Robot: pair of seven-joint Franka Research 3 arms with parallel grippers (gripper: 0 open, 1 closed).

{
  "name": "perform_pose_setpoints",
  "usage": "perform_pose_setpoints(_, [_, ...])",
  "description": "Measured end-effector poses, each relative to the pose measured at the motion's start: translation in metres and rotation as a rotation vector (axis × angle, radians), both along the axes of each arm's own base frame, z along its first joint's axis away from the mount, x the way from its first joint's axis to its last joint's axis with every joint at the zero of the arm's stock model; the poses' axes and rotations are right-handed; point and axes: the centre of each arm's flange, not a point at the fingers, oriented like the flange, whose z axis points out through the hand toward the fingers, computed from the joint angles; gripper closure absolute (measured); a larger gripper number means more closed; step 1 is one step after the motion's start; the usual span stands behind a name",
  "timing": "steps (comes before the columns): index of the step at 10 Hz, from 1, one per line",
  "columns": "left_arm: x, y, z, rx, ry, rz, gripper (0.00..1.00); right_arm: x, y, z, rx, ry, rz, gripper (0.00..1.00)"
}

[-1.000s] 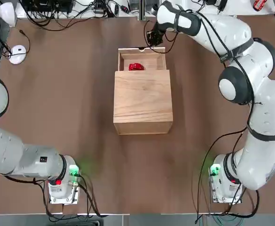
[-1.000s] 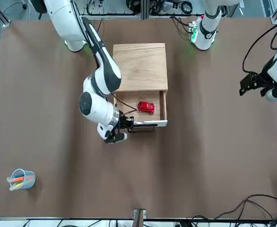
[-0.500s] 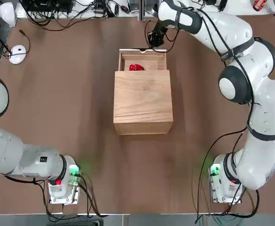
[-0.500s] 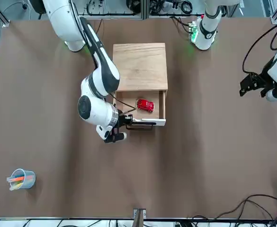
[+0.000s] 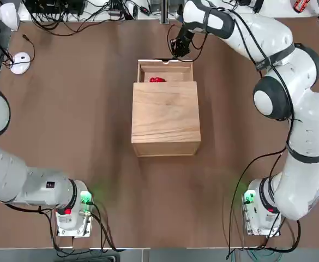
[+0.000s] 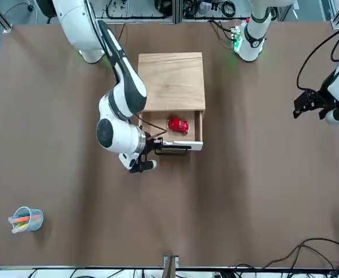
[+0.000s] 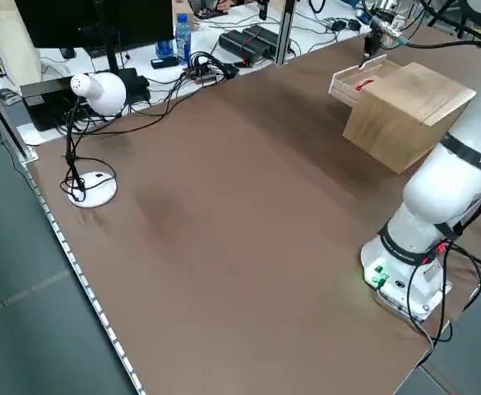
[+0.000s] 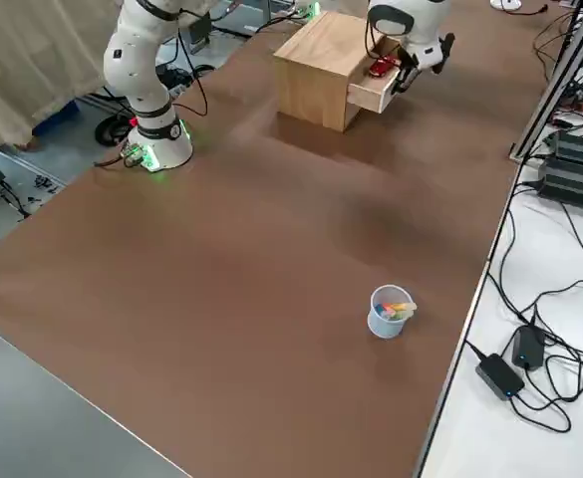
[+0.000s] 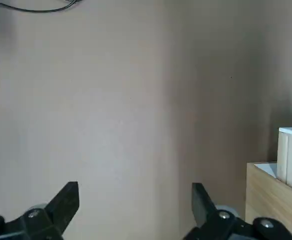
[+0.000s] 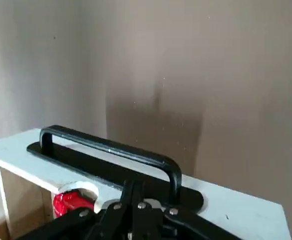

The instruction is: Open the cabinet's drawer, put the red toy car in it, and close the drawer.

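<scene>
Two arms in my views, and only one is working. Nearest my side, the left tool [image 9: 131,212] hangs parked over bare surface [image 5: 77,136] well away from the job, fingers wide apart. Further out sits the cabinet [image 5: 166,117], its drawer [image 5: 165,70] part-way out on the far side. The car [image 5: 157,79] lies inside, close to the cabinet's edge, mostly tucked under the top in the overhead view. Beyond that, the right tool [image 5: 176,50] has its fingers together, tips against the drawer's front panel beside the black handle [image 10: 111,150], holding nothing.

My worry is the push. The tips bear off to one side of the front, so I judge the drawer could skew and bind, or the whole cabinet could slide toward me. The tips might also slip off the panel.

The car is just behind that panel from the tool, apart from it.
</scene>
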Motion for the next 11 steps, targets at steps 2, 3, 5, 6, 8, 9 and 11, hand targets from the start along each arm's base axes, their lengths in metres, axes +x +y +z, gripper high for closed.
perform_pose_setpoints(2, [0.0,0.0,0.0,0.0,0.0,0.0,0.01,-0.009,0.007,0.0,-0.008,0.034,0.031,0.99])
perform_pose_setpoints(3, [0.0,0.0,0.0,0.0,0.001,0.0,0.01,-0.014,0.01,-0.001,-0.012,0.049,0.046,0.99])
perform_pose_setpoints(5, [0.0,0.0,-0.001,0.0,0.001,0.0,0.0,-0.026,0.013,-0.004,-0.033,0.129,0.07,0.99])
perform_pose_setpoints(6, [0.0,0.0,-0.001,0.0,0.001,0.0,0.01,-0.037,0.018,-0.007,-0.046,0.183,0.093,0.99])
perform_pose_setpoints(8, [0.001,0.0,-0.001,0.0,0.001,0.001,0.0,-0.058,0.026,-0.012,-0.071,0.279,0.144,0.99])
perform_pose_setpoints(9, [0.001,0.0,-0.001,0.0,0.001,0.001,0.01,-0.062,0.027,-0.013,-0.076,0.3,0.155,0.99])
perform_pose_setpoints(11, [0.001,0.0,-0.001,0.0,0.001,0.001,0.0,-0.062,0.026,-0.014,-0.073,0.307,0.153,0.98])
